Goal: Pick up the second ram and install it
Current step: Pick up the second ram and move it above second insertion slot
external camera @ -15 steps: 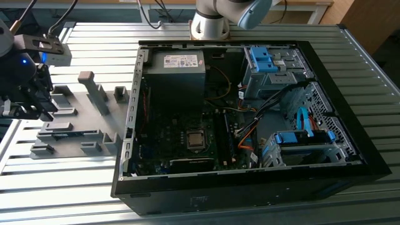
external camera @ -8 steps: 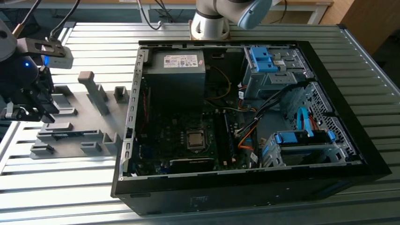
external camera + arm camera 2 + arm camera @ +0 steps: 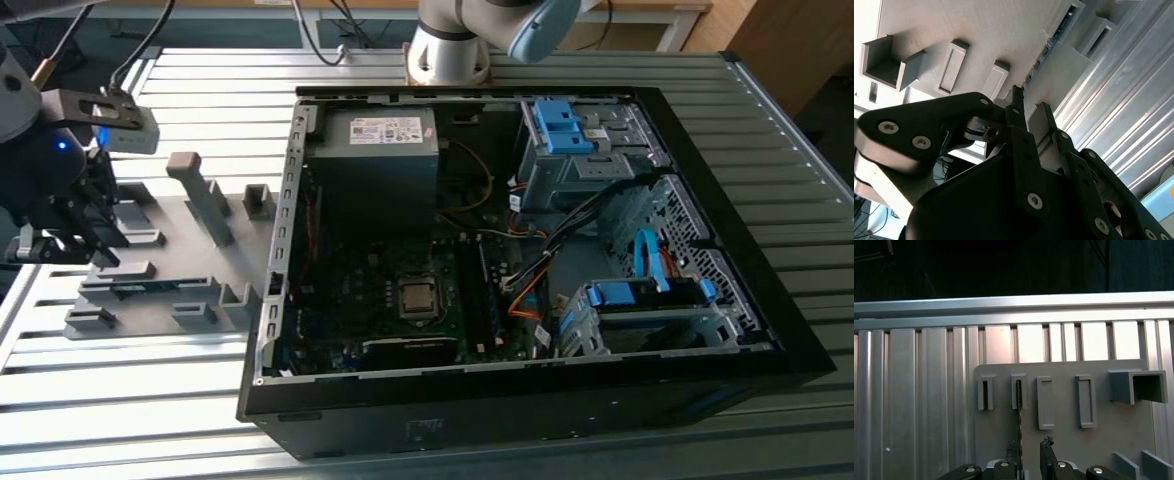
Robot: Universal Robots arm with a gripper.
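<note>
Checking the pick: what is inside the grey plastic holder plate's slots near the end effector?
One slot holds the thin blue-green ram strip on edge, between the fingertips of the open end effector. The slot beside it looks empty. The strip's seated edge is hidden.

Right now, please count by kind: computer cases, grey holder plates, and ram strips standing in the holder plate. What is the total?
Computer case: 1
Grey holder plate: 1
Ram strip in the holder plate: 1
Total: 3
</note>
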